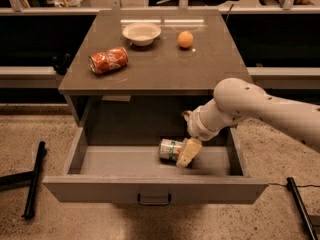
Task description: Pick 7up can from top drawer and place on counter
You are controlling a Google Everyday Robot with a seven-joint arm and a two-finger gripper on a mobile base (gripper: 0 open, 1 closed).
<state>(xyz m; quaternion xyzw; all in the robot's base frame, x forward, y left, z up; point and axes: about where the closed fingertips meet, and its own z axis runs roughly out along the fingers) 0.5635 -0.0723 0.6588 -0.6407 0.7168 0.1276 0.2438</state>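
Note:
The 7up can [170,149], pale silver with a green band, lies on its side in the open top drawer [155,189], right of centre. My gripper [186,154] reaches down into the drawer from the right. One cream finger [189,152] lies across the can's right end and hides it. The other finger sticks out above the can. The counter [160,64] above the drawer is flat and grey-brown.
On the counter lie a red-orange soda can [108,60] on its side, a white bowl [141,33] and an orange [185,39]. Black stand legs lie on the floor at the left [34,179] and right [300,204].

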